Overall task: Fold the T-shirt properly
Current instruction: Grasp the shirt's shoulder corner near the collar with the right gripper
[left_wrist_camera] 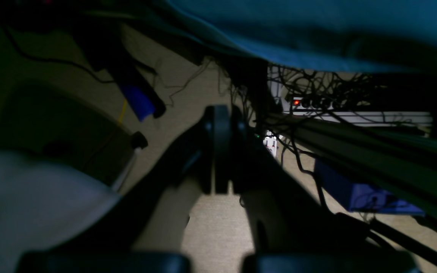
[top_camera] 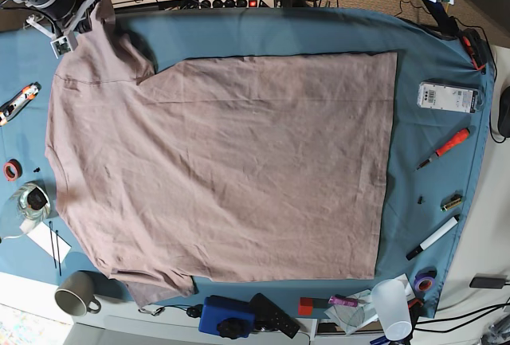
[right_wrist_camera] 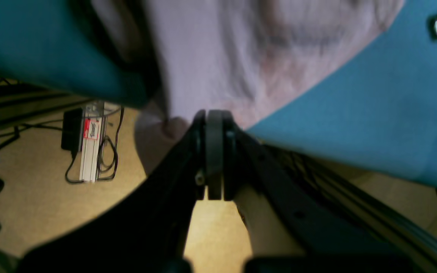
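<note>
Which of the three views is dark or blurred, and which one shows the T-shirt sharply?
Left wrist view: very dark, the shut left gripper nearly a silhouette, the blue table cloth soft. Right wrist view: brighter, but the T-shirt and the shut right gripper are blurred. Base view: evenly lit and sharp, the T-shirt flat, its wrinkles clear.

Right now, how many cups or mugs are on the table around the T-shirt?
2: a grey mug at the near-left corner beside the T-shirt, and a translucent plastic cup lying at the near-right edge. Clutter along the near edge may hide more.
</note>
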Controlling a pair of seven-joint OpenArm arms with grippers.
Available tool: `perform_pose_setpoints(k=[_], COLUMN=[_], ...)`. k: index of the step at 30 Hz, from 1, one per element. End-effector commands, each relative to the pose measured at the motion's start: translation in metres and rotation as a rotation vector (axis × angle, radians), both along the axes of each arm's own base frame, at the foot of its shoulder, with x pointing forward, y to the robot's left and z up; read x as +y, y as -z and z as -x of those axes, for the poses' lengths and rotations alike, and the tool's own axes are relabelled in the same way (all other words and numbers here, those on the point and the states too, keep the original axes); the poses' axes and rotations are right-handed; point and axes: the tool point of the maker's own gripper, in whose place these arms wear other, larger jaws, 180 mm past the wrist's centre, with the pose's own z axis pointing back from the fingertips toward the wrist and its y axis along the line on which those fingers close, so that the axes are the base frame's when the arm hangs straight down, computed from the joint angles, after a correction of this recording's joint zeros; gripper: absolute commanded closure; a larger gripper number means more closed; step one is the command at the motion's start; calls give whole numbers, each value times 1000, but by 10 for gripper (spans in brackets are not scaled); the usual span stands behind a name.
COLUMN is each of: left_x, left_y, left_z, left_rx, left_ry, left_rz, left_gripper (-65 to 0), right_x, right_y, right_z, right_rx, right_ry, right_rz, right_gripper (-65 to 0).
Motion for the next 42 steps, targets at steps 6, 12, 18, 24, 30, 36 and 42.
perform_pose_setpoints(k=[6, 12, 18, 24, 30, 36, 42], left_x=[0, 0, 0, 0, 0, 0, 0], left_y=[-5, -6, -5, -6, -6, -6, -6], left_z=[0, -1, 0, -1, -1, -1, -1], left_rx=[-14, -14, -14, -16, -16, -16, -19], left_ry=[5, 5, 5, 5, 5, 5, 5], left_rz=[-3, -3, -3, -3, -3, -3, -3], left_gripper=[0, 0, 0, 0, 0, 0, 0], right_x=[0, -2, 1, 1, 4, 13, -2], right_y=[-9, -7, -8, 5, 42, 56, 41], right_z=[-6, -1, -4, -5, 3, 11, 2], right_rx=[-26, 7, -16, -13, 91, 144, 95], right_ry=[-18, -13, -30, -10, 2, -11, 14], right_rz=[17, 27, 16, -15, -42, -63, -26], right_gripper=[0, -85, -247, -247, -247, -189, 0])
